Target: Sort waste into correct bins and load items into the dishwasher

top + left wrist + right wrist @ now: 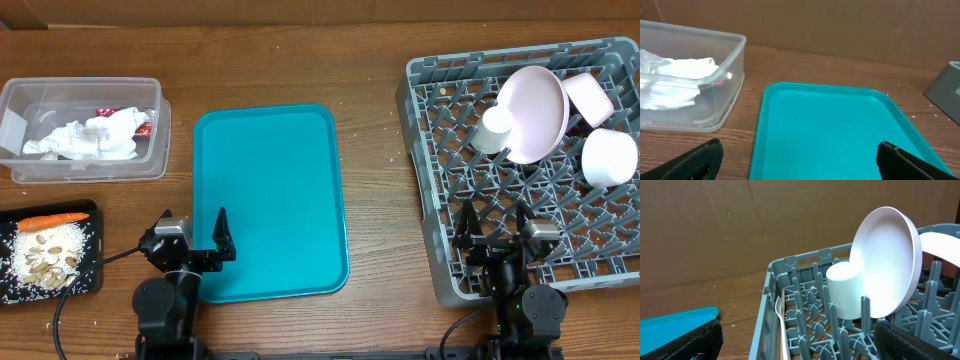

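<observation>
Everything looks sorted, as far as I can judge. The napkins [95, 138] and red wrapper [143, 128] sit in the clear tub [82, 82], dry rubbish together, while the carrot [52, 218] and rice-and-nut scraps [45, 258] lie on the black tray [92, 275] (food kept apart, presumably). In the dish rack [425, 190] the pink plate [535, 110] stands on edge, propped by the pegs [866, 310], with the cup [494, 128] against it. The pink bowl [590, 97] and white bowl [608, 157] lean beyond, and the fork [780, 325] lies along the left wall.

The left gripper [192, 243] hovers over the teal tray [270, 200]'s near corner, its 2 fingers [695, 160] spread and empty, well apart from both bins. The right gripper [497, 232] hangs over the rack's front rows, likewise spread and empty, the plate well beyond it.
</observation>
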`<state>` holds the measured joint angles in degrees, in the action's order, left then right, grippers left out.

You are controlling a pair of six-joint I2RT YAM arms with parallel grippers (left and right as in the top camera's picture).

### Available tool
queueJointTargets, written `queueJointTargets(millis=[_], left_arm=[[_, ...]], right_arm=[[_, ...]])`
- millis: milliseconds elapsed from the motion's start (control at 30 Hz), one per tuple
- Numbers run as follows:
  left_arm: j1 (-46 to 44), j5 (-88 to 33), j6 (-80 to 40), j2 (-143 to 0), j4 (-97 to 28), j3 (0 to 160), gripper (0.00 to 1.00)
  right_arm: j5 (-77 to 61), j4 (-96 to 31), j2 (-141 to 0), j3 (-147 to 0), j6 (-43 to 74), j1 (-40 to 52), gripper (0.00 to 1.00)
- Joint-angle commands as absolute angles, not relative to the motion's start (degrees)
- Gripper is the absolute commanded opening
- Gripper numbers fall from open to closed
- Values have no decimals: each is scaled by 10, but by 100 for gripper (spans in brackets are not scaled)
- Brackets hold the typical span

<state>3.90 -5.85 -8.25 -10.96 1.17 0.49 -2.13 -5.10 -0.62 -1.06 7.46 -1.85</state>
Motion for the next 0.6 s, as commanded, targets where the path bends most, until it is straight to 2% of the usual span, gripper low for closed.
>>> queueJointTargets(millis=[0, 67, 567], left_arm=[[43, -63, -54, -55, -10, 3, 100], [43, -53, -51, -28, -42, 3, 100], [42, -43, -51, -2, -41, 3, 100]], right_arm=[[-17, -47, -2, -4, 72, -21, 100], [-17, -47, -2, -4, 72, -21, 100], [-17, -47, -2, -4, 72, -21, 100]])
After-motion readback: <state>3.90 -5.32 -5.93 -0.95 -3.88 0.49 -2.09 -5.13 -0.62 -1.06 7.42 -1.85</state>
